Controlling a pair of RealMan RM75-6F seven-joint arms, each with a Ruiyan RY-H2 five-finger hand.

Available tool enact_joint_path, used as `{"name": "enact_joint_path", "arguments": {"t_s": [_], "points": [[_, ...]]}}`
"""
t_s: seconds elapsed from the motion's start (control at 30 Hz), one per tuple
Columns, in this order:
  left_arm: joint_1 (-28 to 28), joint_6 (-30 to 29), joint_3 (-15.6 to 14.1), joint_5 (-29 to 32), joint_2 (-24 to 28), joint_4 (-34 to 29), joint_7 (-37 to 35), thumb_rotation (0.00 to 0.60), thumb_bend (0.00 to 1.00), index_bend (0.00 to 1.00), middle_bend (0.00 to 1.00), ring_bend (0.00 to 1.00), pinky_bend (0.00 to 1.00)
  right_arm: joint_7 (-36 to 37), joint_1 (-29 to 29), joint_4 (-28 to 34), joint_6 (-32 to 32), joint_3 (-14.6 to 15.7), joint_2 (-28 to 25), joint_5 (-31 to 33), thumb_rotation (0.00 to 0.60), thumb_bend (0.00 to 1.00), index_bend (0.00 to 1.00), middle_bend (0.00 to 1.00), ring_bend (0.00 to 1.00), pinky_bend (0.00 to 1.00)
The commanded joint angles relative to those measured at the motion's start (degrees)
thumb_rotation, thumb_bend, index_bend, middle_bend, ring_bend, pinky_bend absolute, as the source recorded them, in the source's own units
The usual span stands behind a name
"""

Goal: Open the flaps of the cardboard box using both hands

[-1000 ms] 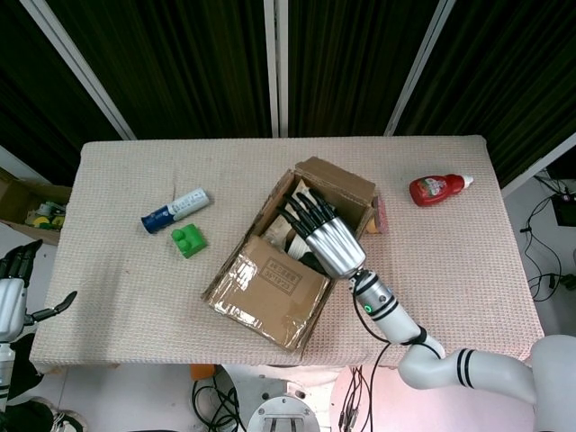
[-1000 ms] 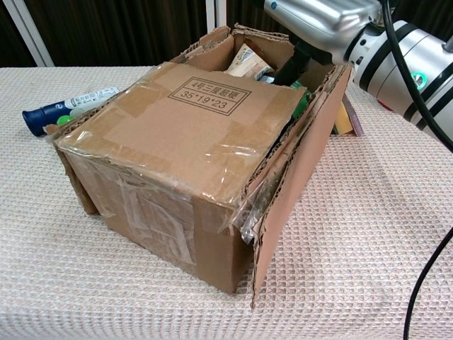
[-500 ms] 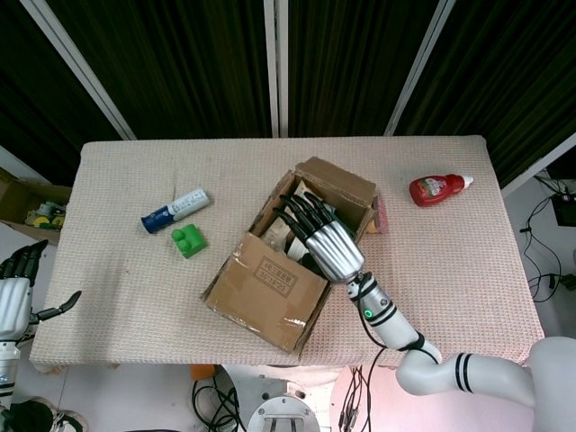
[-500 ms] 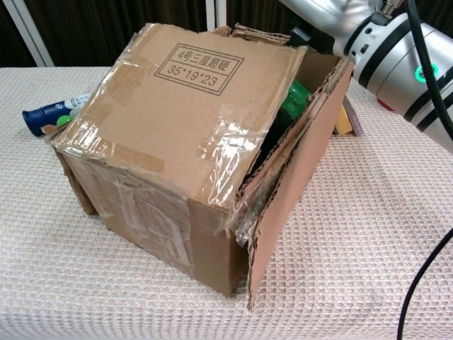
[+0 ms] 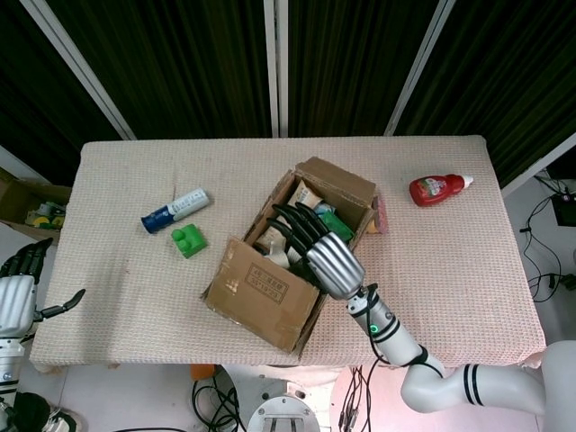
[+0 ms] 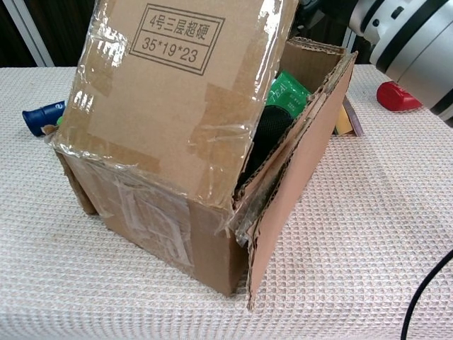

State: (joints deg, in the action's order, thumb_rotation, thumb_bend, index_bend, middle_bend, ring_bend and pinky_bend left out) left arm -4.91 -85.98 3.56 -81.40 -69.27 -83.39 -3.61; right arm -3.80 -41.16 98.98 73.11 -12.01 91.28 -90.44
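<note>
The cardboard box (image 5: 337,183) sits mid-table, holding packets, among them a green one (image 6: 287,92). Its near flap (image 5: 265,286), printed with a size label, slants about halfway up. My right hand (image 5: 322,255) reaches over the middle of the box's right side with fingers spread, their tips behind the raised flap's inner face; it grips nothing. The right side flap (image 6: 304,166) hangs outward from the box (image 6: 148,212). My left hand (image 5: 20,288) hangs off the table's left edge, fingers apart and empty. In the chest view only the right forearm (image 6: 414,32) shows.
A blue-and-white bottle (image 5: 175,210) and a green block (image 5: 188,240) lie left of the box. A red ketchup bottle (image 5: 438,188) lies at the far right. A thin pink item (image 5: 382,216) leans by the box's right side. Another carton (image 5: 25,207) stands beyond the table's left edge.
The near flap has swung up from lying flat over the box to about halfway up, as my right hand moved toward the near side under it. The left hand has barely moved.
</note>
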Motion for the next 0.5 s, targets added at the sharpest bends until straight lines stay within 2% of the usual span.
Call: {"name": "enact_joint_path", "arguments": {"t_s": [0.03,0.5], "points": [[0.0,0.2,0.0,0.0,-0.1,0.0,0.0,0.301,0.17,0.06,0.11,0.08,0.18,1.2,0.1,1.8,-1.4,1.2,-0.8,-0.2,0.600,0.00,0.00,0.00,0.00,0.00],[0.2,0.5,0.2,-0.2,-0.1,-0.1,0.5,0.301,0.17,0.06,0.11,0.09,0.18,10.0,0.2,6.3,-2.5,3.2,-0.8,-2.1,0.600,0.00,0.00,0.00,0.00,0.00]]}}
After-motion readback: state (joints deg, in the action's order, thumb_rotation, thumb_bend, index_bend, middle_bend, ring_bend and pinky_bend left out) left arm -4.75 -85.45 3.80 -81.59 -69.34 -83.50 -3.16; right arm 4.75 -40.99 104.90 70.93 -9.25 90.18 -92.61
